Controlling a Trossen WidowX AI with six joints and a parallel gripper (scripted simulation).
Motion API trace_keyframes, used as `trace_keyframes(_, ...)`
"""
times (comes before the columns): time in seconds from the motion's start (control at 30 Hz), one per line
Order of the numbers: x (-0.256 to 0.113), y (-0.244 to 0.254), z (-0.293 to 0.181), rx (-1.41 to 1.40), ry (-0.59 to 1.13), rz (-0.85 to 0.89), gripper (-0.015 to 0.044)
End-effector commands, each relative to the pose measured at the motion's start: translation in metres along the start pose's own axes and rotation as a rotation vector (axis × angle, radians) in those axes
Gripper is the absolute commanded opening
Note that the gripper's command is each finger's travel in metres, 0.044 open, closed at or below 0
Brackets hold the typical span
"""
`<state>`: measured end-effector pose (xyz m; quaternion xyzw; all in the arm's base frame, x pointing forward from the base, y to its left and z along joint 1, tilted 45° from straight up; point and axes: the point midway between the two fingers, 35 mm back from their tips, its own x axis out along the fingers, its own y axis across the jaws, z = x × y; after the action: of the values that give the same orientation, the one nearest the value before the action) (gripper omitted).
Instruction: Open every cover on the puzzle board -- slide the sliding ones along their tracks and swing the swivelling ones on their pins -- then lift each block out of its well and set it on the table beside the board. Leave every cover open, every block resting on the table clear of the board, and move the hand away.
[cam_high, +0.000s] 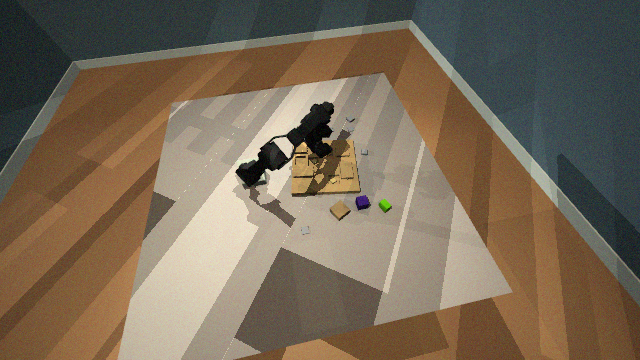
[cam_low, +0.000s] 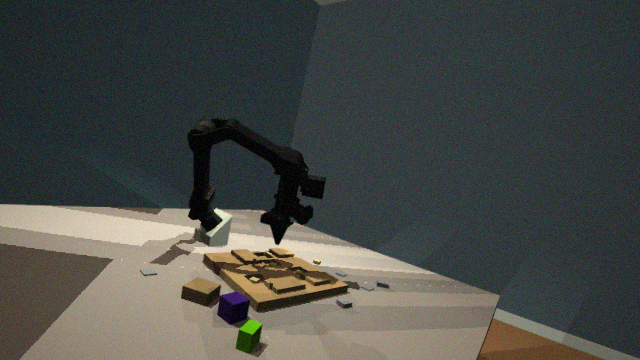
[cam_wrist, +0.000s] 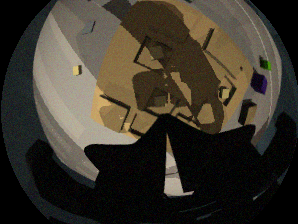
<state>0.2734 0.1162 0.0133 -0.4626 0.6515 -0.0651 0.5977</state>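
Note:
The tan puzzle board (cam_high: 345, 188) (cam_low: 235, 283) (cam_wrist: 111, 75) lies flat, with raised cover plates and several wells, partly in the arm's shadow. One cover (cam_high: 346, 169) (cam_low: 287, 284) is near the purple-cube side; its travel is hard to judge. A pale yellow block (cam_low: 254, 279) (cam_wrist: 224, 93) sits in a well. Another pale block (cam_wrist: 127, 127) shows at a well near the fingers in the wrist view. A small yellow block (cam_low: 317, 261) (cam_wrist: 77, 70) rests on the table clear of the board. My gripper (cam_low: 278, 243) (cam_wrist: 164, 117) is shut and empty, above the board's far part.
A brown block (cam_high: 340, 210) (cam_low: 201, 291) (cam_wrist: 247, 113), a purple cube (cam_high: 362, 202) (cam_low: 233, 307) (cam_wrist: 259, 83) and a green block (cam_high: 385, 205) (cam_low: 249, 336) (cam_wrist: 265, 63) stand beside the board. Several flat grey pieces lie around it, one (cam_high: 305, 230) (cam_low: 148, 272) farther off.

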Motion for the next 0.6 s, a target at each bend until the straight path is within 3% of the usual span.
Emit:
trace_keyframes(0.0,0.009,-0.001,-0.001,-0.005,0.001,-0.003,0.0)
trace_keyframes(0.27,0.045,0.0,-0.002,-0.005,0.002,-0.005,0.0)
trace_keyframes(0.57,0.052,0.0,-0.002,-0.005,0.002,-0.005,0.0)
